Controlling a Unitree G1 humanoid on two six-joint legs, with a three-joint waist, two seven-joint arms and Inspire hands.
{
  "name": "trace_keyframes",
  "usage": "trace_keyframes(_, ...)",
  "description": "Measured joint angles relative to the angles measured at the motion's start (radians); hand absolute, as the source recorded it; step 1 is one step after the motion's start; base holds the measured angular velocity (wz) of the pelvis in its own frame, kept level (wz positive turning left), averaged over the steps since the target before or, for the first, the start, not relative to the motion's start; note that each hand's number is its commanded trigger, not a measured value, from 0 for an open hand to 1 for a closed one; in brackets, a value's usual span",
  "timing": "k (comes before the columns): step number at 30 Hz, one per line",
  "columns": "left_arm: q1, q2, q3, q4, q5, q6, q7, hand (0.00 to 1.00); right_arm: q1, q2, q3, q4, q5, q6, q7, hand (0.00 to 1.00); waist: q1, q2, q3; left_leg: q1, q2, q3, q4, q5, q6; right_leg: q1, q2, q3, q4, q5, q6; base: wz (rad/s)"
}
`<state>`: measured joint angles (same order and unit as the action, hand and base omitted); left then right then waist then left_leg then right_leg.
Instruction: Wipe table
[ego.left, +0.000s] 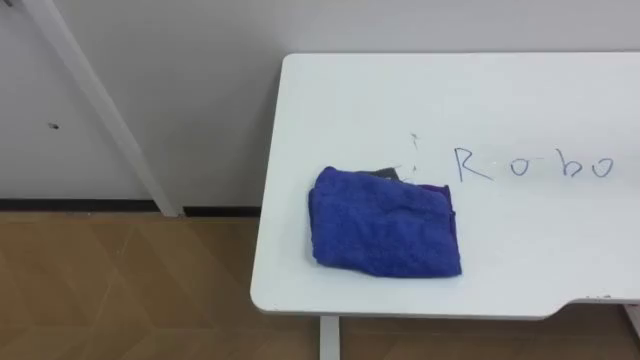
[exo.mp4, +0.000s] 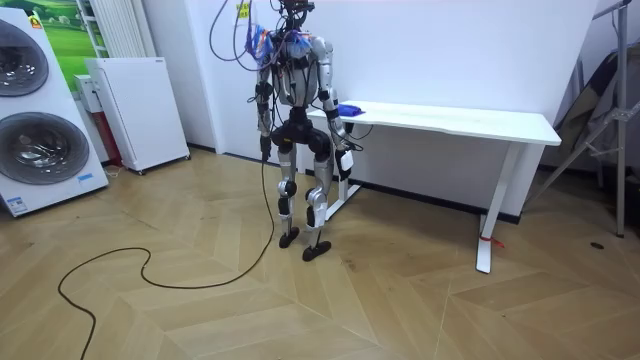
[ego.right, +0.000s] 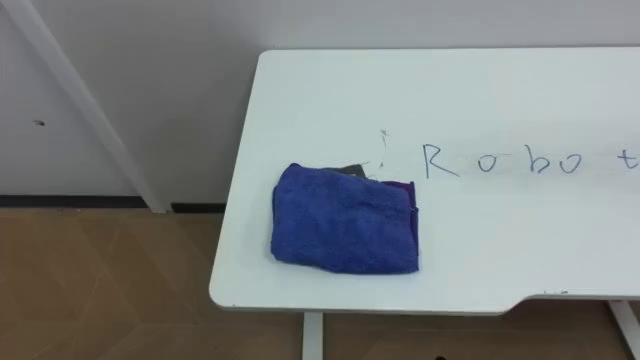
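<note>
You are at the opening step: nothing is picked up yet, and the wiping has not begun. The folded blue terry cloth lies on the white table, near its front edge at the left end, with no hand on it. A dark corner and a purple edge peek out from under its far side; what they belong to is not clear.

In the room view the robot stands at that same end of the table. Its left hand and right hand hang low at its sides, too small for you to tell whether either is spread or closed.

The mark to remove is blue marker handwriting just right of the cloth. It reads 4 letters, "R o b o", and the right eye view adds what looks like a "t". No brand or label is legible.

Next, I judge, 1 hand must come up, settle on the cloth and drag it rightward over the letters.
</note>
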<state>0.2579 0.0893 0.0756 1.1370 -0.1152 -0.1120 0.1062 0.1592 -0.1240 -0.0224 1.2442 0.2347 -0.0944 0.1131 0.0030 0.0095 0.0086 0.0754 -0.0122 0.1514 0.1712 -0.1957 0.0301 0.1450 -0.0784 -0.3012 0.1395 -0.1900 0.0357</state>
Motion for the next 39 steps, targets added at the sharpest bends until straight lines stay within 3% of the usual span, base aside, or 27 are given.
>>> trace_keyframes(15,-0.004,0.000,-0.002,0.000,0.028,-0.002,0.018,0.00,-0.001,0.000,0.000,0.000,0.028,0.000,-0.008,0.00,0.001,0.005,-0.0026,0.004,0.000,0.009,-0.005,0.000,0.000,-0.001,0.000,0.011,0.000,0.000,0.000,-0.02)
trace_keyframes(22,-0.001,-0.002,0.001,0.000,-0.006,0.001,0.044,0.00,0.023,0.001,-0.012,0.011,0.116,0.006,-0.092,0.00,-0.002,0.001,-0.0034,0.009,0.000,0.010,-0.007,0.000,0.000,0.002,0.001,0.016,0.000,0.000,0.000,0.00)
trace_keyframes(25,0.008,-0.002,0.020,0.000,-0.010,0.009,0.042,0.00,0.035,0.001,-0.090,0.031,0.167,0.013,-0.136,0.00,-0.005,-0.003,-0.0028,0.024,0.000,0.013,-0.013,0.000,0.000,0.010,0.001,0.025,0.000,0.000,0.000,-0.01)
trace_keyframes(33,0.027,0.007,0.132,-0.009,-0.012,0.029,0.055,0.00,0.068,-0.008,-0.334,-0.004,0.321,0.031,-0.324,0.00,-0.073,-0.033,-0.0040,0.025,-0.001,0.017,-0.011,-0.001,0.001,0.011,0.000,0.030,0.005,-0.007,0.001,-0.02)
trace_keyframes(34,0.031,0.011,0.153,-0.014,-0.012,0.029,0.065,0.00,0.067,-0.013,-0.369,-0.007,0.342,0.031,-0.351,0.00,-0.080,-0.038,-0.0023,0.029,-0.002,0.022,-0.011,-0.001,0.000,0.010,-0.001,0.036,0.013,-0.014,0.001,-0.16)
trace_keyframes(39,0.050,0.028,0.201,-0.029,-0.011,0.029,0.085,0.00,0.072,-0.063,-0.504,-0.087,0.393,0.031,-0.486,0.00,-0.092,-0.057,-0.0091,0.041,-0.001,0.043,-0.021,-0.002,0.000,0.005,-0.001,0.060,0.018,-0.017,0.002,-0.12)
